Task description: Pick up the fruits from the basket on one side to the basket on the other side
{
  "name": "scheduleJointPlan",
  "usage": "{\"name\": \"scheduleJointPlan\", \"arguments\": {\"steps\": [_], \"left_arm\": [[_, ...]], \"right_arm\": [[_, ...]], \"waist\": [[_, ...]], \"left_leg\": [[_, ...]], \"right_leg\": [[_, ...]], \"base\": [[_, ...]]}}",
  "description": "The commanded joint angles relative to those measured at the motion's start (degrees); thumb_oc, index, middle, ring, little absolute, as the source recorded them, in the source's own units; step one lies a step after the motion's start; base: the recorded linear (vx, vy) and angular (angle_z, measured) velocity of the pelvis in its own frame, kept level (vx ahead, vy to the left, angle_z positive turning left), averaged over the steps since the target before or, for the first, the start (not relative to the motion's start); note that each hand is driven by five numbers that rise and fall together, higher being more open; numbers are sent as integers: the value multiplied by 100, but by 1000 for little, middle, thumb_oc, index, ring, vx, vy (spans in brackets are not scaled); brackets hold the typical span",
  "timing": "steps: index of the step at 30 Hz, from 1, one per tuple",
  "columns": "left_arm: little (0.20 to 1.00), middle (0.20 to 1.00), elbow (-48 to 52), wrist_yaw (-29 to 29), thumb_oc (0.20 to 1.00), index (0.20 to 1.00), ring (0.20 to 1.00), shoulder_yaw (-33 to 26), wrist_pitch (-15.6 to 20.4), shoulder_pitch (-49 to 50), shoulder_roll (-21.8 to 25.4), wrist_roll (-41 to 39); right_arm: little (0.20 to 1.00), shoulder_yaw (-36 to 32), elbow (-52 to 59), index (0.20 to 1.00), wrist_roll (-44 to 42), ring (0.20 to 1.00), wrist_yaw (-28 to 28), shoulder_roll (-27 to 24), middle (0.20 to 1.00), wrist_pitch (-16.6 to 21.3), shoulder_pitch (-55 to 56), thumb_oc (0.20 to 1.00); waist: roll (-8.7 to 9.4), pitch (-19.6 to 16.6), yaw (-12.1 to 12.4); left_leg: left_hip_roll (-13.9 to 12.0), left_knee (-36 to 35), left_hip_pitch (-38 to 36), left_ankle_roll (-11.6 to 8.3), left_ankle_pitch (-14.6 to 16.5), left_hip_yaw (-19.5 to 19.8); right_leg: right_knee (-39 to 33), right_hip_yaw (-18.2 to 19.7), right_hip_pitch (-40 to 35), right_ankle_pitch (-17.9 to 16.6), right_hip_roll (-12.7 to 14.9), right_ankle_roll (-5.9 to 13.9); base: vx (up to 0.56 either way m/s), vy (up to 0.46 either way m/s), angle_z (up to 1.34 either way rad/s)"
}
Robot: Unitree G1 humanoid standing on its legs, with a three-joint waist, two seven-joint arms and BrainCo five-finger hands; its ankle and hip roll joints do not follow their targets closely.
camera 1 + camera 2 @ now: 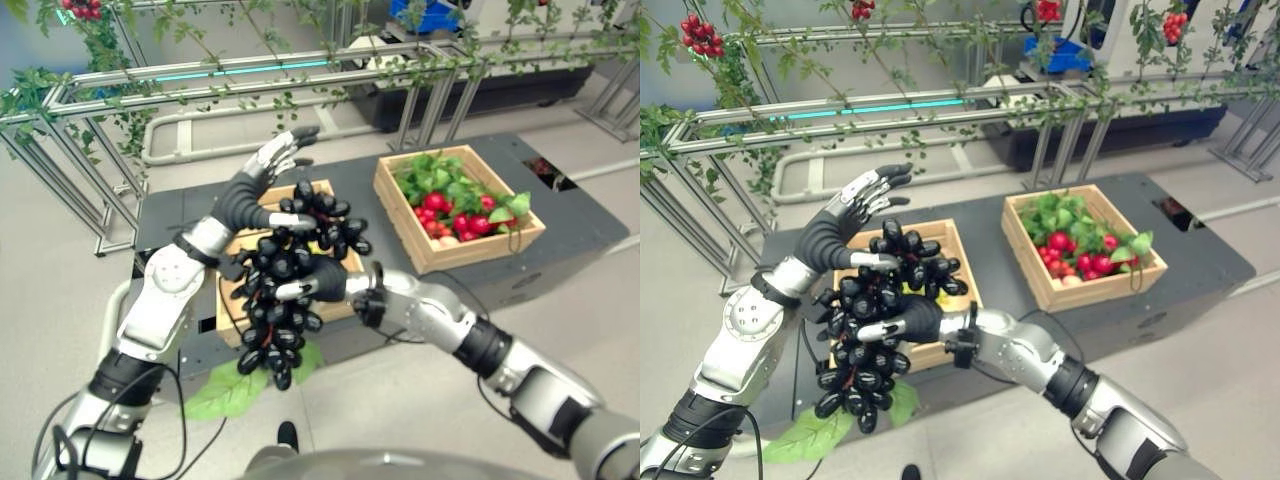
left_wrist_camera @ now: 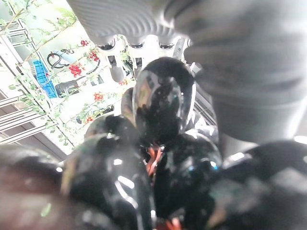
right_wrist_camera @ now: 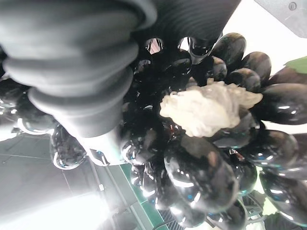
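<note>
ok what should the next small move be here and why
Probably carry the black grape bunch toward the basket of red fruit. The right hand is curled round the bunch, which hangs above the near basket, and the left hand is open, fingers straight, beside its top.

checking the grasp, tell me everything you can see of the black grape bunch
The black grape bunch is a large cluster of glossy, elongated black grapes, plastic-looking, with reddish stem showing between them and a whitish lump in the right wrist view. It hangs in the air above the near-left wooden basket, its lower end drooping past the table edge. The right hand has its fingers curled into its middle; the left hand rests against its upper part with fingers straight.
</note>
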State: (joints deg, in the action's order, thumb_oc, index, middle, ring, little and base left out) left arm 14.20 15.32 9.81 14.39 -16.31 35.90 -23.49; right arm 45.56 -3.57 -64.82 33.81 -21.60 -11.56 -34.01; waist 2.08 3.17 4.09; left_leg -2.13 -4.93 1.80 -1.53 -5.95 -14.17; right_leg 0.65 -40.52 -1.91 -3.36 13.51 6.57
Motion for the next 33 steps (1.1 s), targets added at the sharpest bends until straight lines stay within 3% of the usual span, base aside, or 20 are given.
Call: {"name": "scheduleJointPlan", "arguments": {"steps": [1,10,13,14,15,18,22,27,33], "left_arm": [[1000,1000,115,118,1000,1000,1000,-280,310,-221,138,-580],[1000,1000,306,376,1000,1000,1000,-710,321,250,372,-1051],[1000,1000,381,477,1000,1000,1000,-1074,349,635,476,-1294],[1000,1000,432,572,1000,1000,1000,-1489,407,988,629,-1462],[1000,1000,446,582,1000,1000,1000,-1505,406,1015,626,-1474],[1000,1000,408,822,1000,1000,1000,-2263,469,1756,697,-1906],[1000,1000,358,1014,1000,1000,1000,-2793,474,2394,464,-2204],[1000,1000,288,1034,1000,1000,1000,-3025,523,2695,262,-2273],[1000,1000,-3,742,1000,1000,1000,-3249,622,2798,-24,-2108]], "right_arm": [[200,-10,487,200,-493,200,405,327,200,224,-188,200],[200,-294,539,200,-503,200,546,-268,200,215,44,200],[200,-551,653,200,-537,200,621,-633,200,220,303,200],[200,-796,762,200,-570,200,711,-1000,200,245,518,200],[200,-794,782,200,-573,200,709,-1010,200,241,533,200],[200,-1357,1041,200,-690,200,892,-1671,200,296,1052,200],[200,-2132,1355,200,-811,200,1060,-2171,200,317,1869,200],[200,-2888,1471,200,-813,200,1119,-2447,200,366,2615,200],[200,-3562,1002,200,-678,200,832,-2196,200,656,2944,200]], "waist": [[172,-8,116],[174,-8,114],[173,-5,118],[178,19,133],[174,12,128],[178,41,145],[196,43,147],[244,47,134],[252,42,122]], "left_leg": [[173,46,-566,-188,726,-83],[174,47,-569,-194,722,-76],[177,47,-569,-197,716,-57],[176,47,-569,-203,713,-51],[176,46,-570,-204,712,-51],[181,46,-551,-217,703,-23],[180,46,-541,-219,699,16],[186,45,-530,-224,703,67],[201,52,-543,-209,720,91]], "right_leg": [[22,142,431,-373,-20,121],[40,112,413,-362,-24,136],[38,86,405,-367,-24,148],[39,77,409,-373,-17,162],[39,76,408,-373,-16,162],[44,61,420,-380,-8,189],[52,24,411,-379,-5,221],[63,-28,406,-371,1,248],[80,-27,383,-357,12,251]], "base": [[0,0,0],[0,0,0],[0,0,0],[0,0,0],[0,0,0],[0,0,0],[5,1,3],[4,2,3],[3,6,3]]}}
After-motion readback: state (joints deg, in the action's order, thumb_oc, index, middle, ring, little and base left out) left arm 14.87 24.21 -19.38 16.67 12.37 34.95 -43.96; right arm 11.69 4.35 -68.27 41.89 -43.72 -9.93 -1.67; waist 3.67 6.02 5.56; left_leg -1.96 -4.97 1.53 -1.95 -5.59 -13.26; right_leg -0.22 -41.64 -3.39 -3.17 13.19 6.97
